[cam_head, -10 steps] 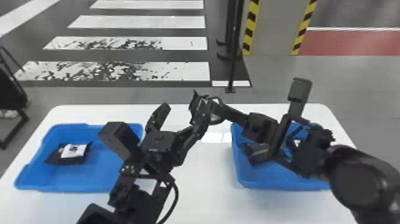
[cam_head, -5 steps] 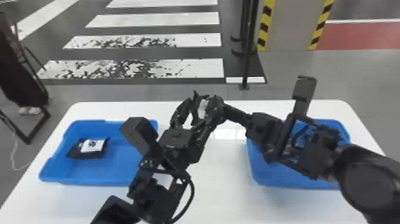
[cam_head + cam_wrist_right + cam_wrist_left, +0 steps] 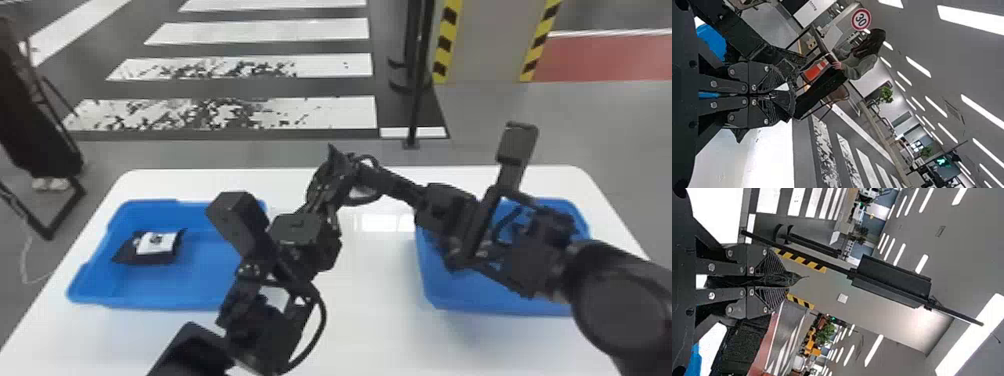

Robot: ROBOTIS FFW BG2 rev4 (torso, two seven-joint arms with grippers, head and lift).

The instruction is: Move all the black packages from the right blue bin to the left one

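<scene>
On the white surface (image 3: 380,310), two blue bins are seen, the left one (image 3: 200,280) and the right one (image 3: 480,295). Two packages can be counted. One black package (image 3: 155,257), flat with a white label (image 3: 157,242), lies in the left bin. A second, dark and crumpled package (image 3: 794,279) is pinched between the narrow left hand (image 3: 324,187) and narrow right hand (image 3: 357,175), above the surface.

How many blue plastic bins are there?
2: left bin at left on the white table, partly behind the black left arm; right bin at right, partly behind the black right arm.
</scene>
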